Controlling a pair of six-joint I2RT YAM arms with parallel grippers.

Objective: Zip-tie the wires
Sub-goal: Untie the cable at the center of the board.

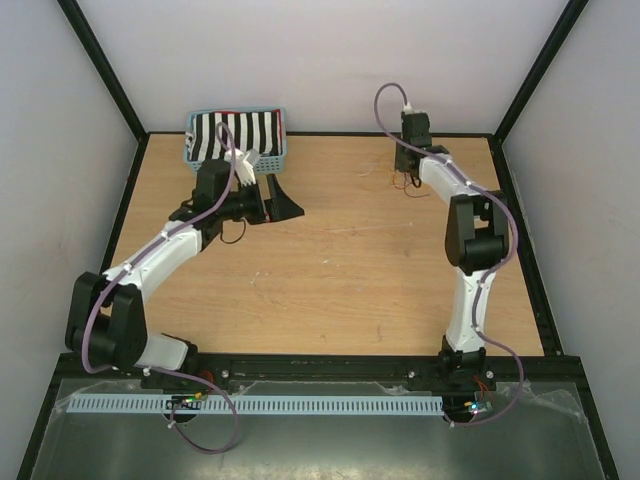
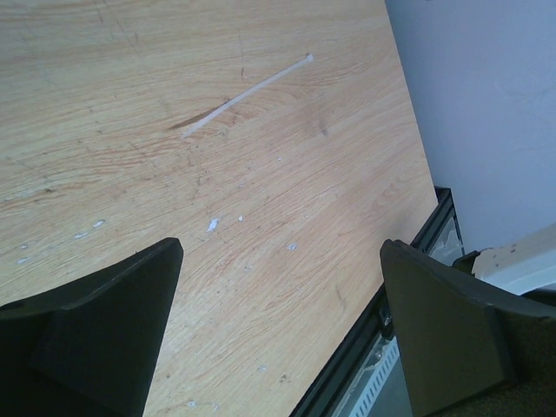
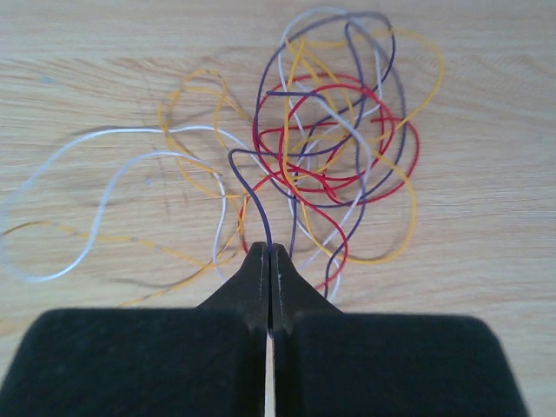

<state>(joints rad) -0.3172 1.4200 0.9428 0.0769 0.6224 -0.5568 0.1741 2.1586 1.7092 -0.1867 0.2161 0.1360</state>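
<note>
The wires [image 3: 323, 178] lie in a loose tangle of red, orange, white and dark purple strands on the wooden table, and show small at the back right in the top view [image 1: 405, 183]. My right gripper [image 3: 270, 252] is shut on one dark purple strand at the near side of the tangle; it shows from above [image 1: 405, 163]. A white zip tie [image 2: 248, 91] lies flat on the table ahead of my left gripper [image 2: 280, 248], which is open and empty above the wood. In the top view the left gripper [image 1: 287, 203] sits at the back left.
A blue basket [image 1: 278, 150] holding a black-and-white striped cloth stands at the back left, just behind the left gripper. A black rail [image 2: 417, 252] edges the table. White walls enclose the table on three sides.
</note>
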